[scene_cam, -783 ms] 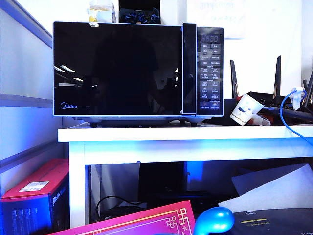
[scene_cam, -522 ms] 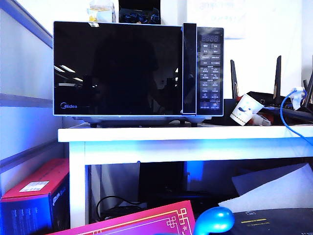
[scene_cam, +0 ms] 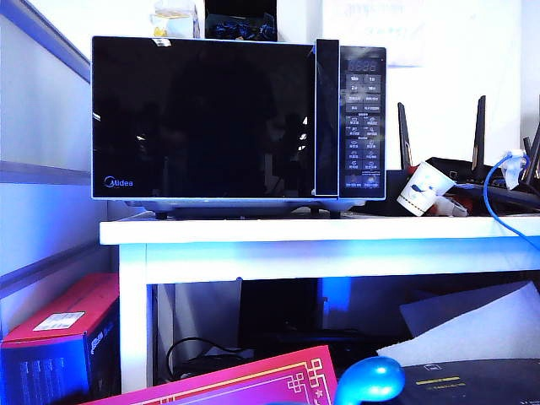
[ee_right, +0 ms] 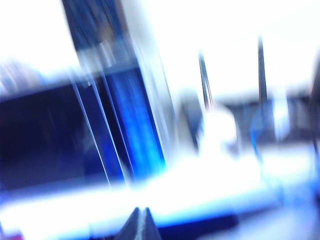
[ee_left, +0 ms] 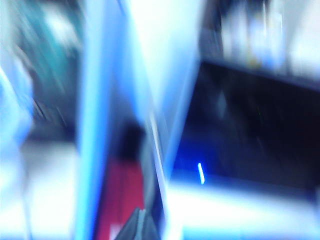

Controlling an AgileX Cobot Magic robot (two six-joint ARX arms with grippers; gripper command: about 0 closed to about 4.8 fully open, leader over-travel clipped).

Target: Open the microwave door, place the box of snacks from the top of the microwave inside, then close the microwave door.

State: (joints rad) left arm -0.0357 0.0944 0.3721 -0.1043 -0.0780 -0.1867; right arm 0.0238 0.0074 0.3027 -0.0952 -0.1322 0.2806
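Microwave (scene_cam: 239,118) sits on a white table (scene_cam: 321,229), seen from the front w/ its door (scene_cam: 202,118) fully shut: wide glossy black glass, "Midea" logo at lower left, dark vertical handle strip (scene_cam: 326,118) at the door's right edge, button panel (scene_cam: 363,122) right of that. On top of the microwave, toward the far left, the box of snacks (scene_cam: 175,20), small and pale w/ yellowish print, is untouched; a larger dark box (scene_cam: 240,18) stands just right of it.

Neither arm shows in the exterior view. Compared w/ the frames a moment ago nothing on the table has shifted; only the reflections in the door glass differ, the bright streaks at lower left now gone, which suggests movement in front of the oven. Both wrist views are heavily motion-blurred.

Left gripper (ee_left: 141,225): only its dark tips show at the frame edge, pressed together, holding nothing; the door's black glass is in its view. Right gripper (ee_right: 140,222): tips likewise closed and empty, looking toward the microwave's right side and the white cup (scene_cam: 421,189) beyond.

Judgement: task is at its very start. Door not yet opened, arms prob. just beginning their approach to the handle.
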